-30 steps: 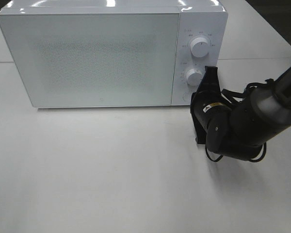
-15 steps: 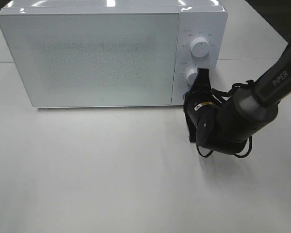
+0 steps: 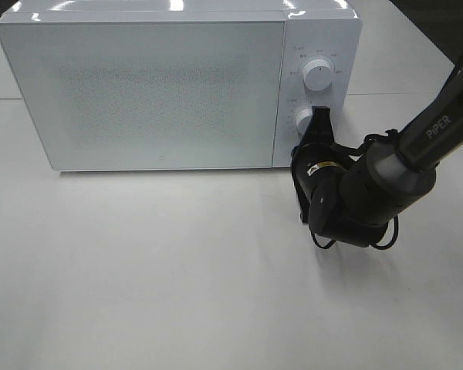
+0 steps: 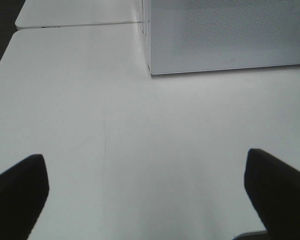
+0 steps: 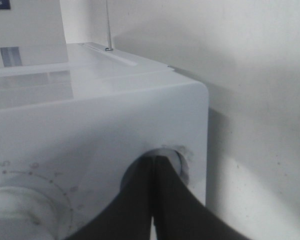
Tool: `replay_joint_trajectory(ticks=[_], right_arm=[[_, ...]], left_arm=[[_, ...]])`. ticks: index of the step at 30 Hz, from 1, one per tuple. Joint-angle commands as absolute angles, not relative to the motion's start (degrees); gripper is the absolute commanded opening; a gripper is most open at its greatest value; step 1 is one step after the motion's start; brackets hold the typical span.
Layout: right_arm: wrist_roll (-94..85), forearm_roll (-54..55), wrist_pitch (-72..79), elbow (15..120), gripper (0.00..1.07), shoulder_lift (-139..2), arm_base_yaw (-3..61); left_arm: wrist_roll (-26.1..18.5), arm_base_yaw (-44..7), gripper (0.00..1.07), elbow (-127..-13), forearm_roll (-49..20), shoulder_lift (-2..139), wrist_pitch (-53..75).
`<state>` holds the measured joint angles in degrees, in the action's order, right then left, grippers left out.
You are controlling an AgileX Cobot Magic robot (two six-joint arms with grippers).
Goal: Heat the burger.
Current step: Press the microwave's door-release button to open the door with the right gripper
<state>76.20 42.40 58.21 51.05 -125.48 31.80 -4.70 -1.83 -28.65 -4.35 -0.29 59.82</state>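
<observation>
The burger is out of view; the white microwave (image 3: 162,85) has its door closed. My right gripper (image 3: 302,150) is shut, and its tips are against the round button (image 5: 182,160) at the lower right corner of the control panel, below the lower knob (image 3: 304,120). In the right wrist view the closed fingertips (image 5: 155,162) touch that button. My left gripper (image 4: 146,160) stands open with nothing between its fingers (image 4: 20,190), low over the bare table in front of the microwave's left corner (image 4: 151,70).
An upper knob (image 3: 318,74) sits above the lower one on the panel. The white table (image 3: 154,270) spreads in front of the microwave. The right arm's black wrist and cables (image 3: 363,200) hang close to the microwave's right front corner.
The right gripper has moved left and in toward the control panel, ending with its tips on the corner button. The left gripper stays open.
</observation>
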Motion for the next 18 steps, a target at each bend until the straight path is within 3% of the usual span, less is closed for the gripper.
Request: replay_joint_trajectory(ticks=[1,18], right_arm=[[75.4,40.6,66.1,55.6,0.00,-125.5,30.3],[72.8,37.9,69.4,60.0,0.00,-127.3,28.8]], left_arm=[[-4.7,-1.7,1.00,-28.5,-4.6,-1.5,59.3],[-4.7,-1.7,1.00,-28.5,-4.6,-1.5,59.3]])
